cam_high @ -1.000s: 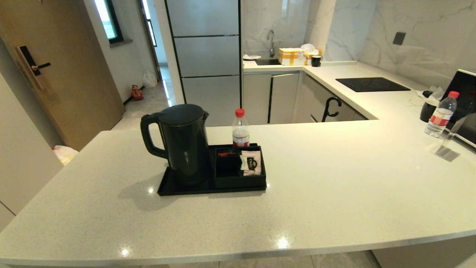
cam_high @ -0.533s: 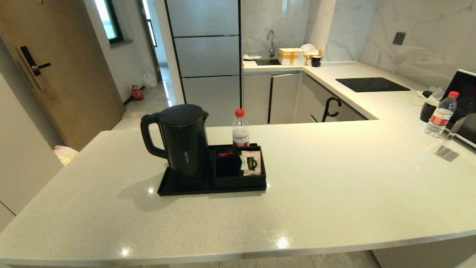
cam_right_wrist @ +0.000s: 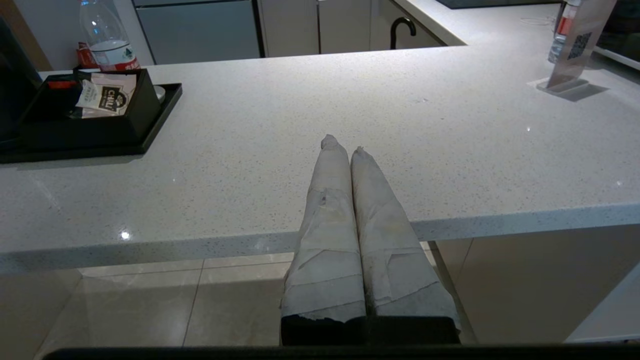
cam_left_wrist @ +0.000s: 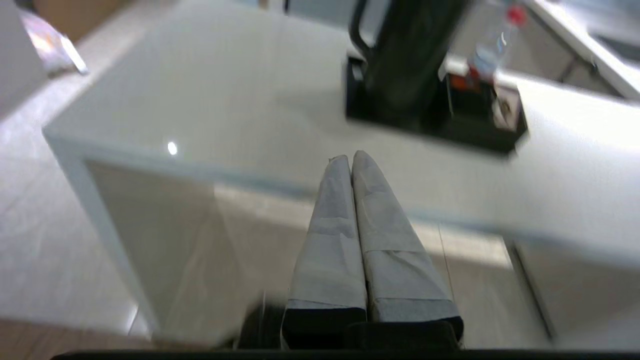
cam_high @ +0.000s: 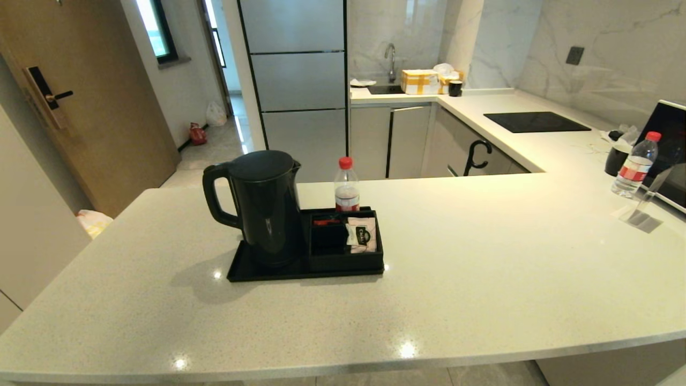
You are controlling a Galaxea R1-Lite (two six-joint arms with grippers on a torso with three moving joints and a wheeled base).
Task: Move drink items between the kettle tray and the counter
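Already both claws are pressed shut and hold nothing, so watch them: your left claw hangs off the near edge of the desk, just above its level, facing the kettle, and your right claw sits parked before the desk's near edge, well apart from the tray. As I judge it, the first risk is reaching in with the fingers together; they would butt the kettle instead of closing round its handle, and a tall kettle on its round base could rock or tip against the compartments. A second risk is the desk's edge: an arm coming in too low would catch on it. A third is the sachet; it leans in the near right compartment, thin and light, so a pinch may slip off it or drag it against the wall. The bottle stands on the tray just behind the compartments and could be knocked by a careless sweep. Count what you have: one kettle, on the tray's left part; one sachet; one tray; one small red item in the far compartment; two red-capped bottles, the second far off to the right; two claws.
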